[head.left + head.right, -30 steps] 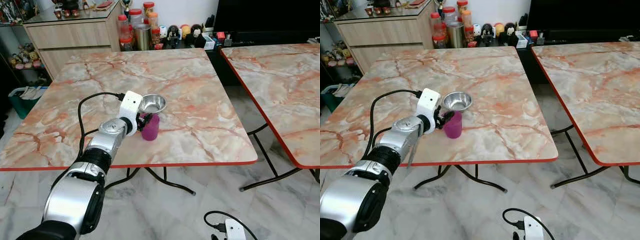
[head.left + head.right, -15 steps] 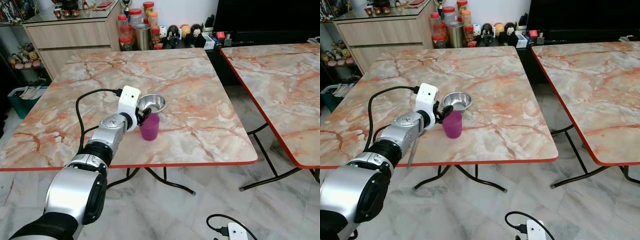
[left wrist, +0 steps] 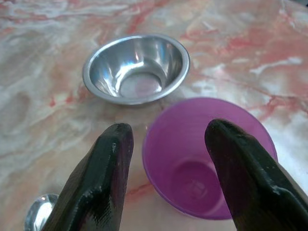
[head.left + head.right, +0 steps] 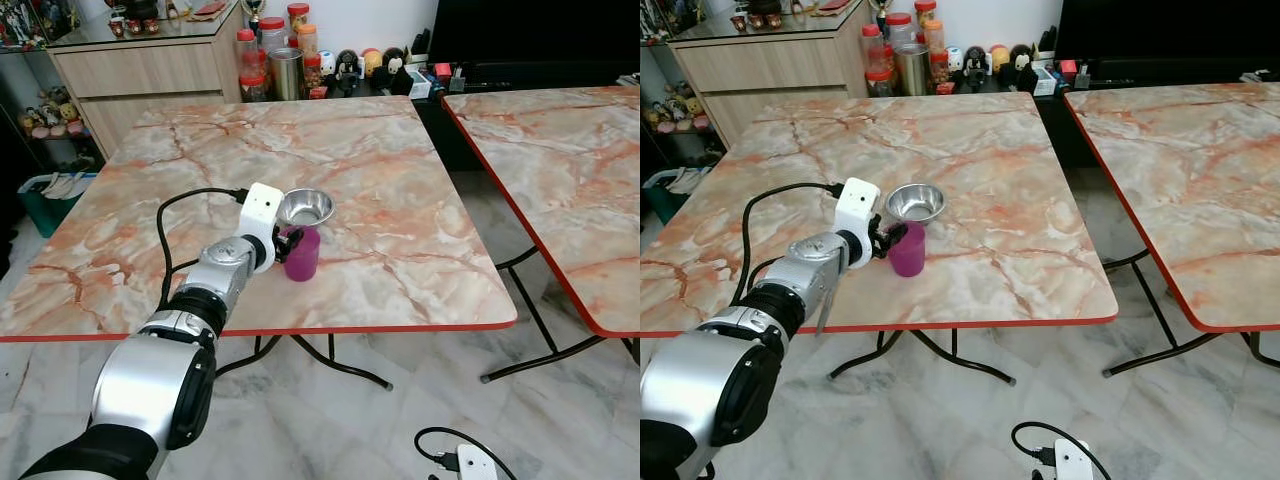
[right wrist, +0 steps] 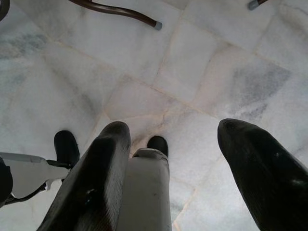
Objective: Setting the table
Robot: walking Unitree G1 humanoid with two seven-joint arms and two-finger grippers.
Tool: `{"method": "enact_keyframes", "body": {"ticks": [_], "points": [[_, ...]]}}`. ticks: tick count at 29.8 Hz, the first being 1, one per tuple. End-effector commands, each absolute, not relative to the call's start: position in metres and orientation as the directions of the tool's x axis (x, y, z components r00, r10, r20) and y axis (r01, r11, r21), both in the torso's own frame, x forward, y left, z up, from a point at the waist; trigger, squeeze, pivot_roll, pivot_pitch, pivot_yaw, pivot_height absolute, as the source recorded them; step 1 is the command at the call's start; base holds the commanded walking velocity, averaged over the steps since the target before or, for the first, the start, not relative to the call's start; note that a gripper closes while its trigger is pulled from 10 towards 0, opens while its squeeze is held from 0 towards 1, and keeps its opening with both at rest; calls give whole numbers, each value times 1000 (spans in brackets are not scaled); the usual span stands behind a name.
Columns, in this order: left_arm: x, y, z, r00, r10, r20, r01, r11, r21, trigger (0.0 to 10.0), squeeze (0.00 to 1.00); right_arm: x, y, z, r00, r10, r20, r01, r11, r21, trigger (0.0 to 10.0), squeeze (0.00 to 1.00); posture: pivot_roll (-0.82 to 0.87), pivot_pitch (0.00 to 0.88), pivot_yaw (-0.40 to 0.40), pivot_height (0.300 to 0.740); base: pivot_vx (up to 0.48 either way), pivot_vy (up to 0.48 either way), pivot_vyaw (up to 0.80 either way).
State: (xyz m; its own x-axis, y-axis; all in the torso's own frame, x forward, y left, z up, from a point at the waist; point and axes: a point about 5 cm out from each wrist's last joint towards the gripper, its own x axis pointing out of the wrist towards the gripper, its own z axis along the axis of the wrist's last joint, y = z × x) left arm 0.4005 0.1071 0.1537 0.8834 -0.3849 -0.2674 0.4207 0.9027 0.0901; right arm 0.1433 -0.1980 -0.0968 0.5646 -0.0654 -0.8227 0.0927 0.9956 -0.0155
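spoon (image 3: 41,211) — cut off by edge

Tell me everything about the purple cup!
The purple cup looks like shiny plastic, round and wider at the top. It stands upright and empty on the marble table, right beside a small steel bowl, near the table's front edge. The left hand is open around its rim, one finger each side; whether they touch it is unclear.

— What is the bowl (image 3: 136,68) looking like?
— Polished metal, gleaming with reflections. The cup (image 3: 209,157) is showing as smooth purple plastic, slightly translucent.
— And the surface (image 4: 400,190)?
— Glossy marble pattern, red-edged. The left claw (image 3: 168,178) fingers are shining glossy black.
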Motion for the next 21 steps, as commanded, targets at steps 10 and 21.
{"method": "enact_keyframes", "body": {"ticks": [10,21], "points": [[400,104,150,875,-379,-301,421,903,86,3569,0,143,-200,-96,575,-83,-814,121,993,-16,10000,0,-112,0,76,740,0,0,0],[402,103,158,877,-390,-280,426,901,81,0,0,146,-199,-95,583,-87,-808,129,992,-14,10000,0,-113,0,81,740,0,0,0]]}}
